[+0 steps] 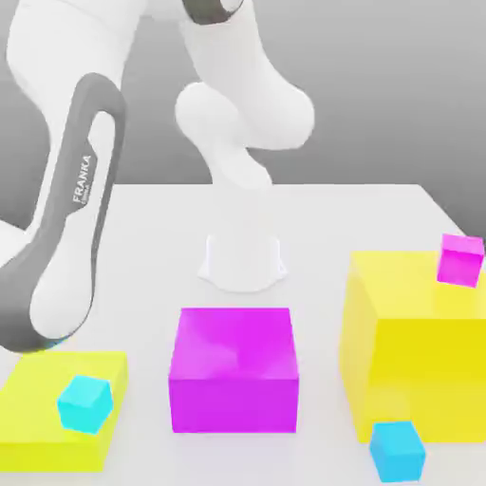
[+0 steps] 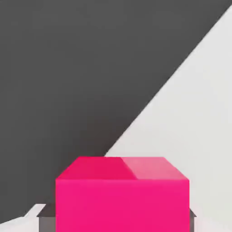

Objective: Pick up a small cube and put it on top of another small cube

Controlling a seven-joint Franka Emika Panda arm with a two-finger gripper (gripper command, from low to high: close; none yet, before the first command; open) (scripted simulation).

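White table (image 1: 380, 204), grey backdrop. Hand view: gripper (image 2: 122, 222) pinching small pink cube (image 2: 122, 195) by opposite flat sides. Rigid, light, smooth (slip likely if grip off-centre). Exterior view: cyan cube (image 1: 397, 450) just in front of big yellow block (image 1: 418, 351), likely target.

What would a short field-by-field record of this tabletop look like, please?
tool: shut on the pink cube
large magenta block: middle of the table
low yellow block: exterior view's left, first cyan cube on top
tall yellow block: exterior view's right, small magenta cube on top
second cyan cube: on the table, in front of the tall yellow block
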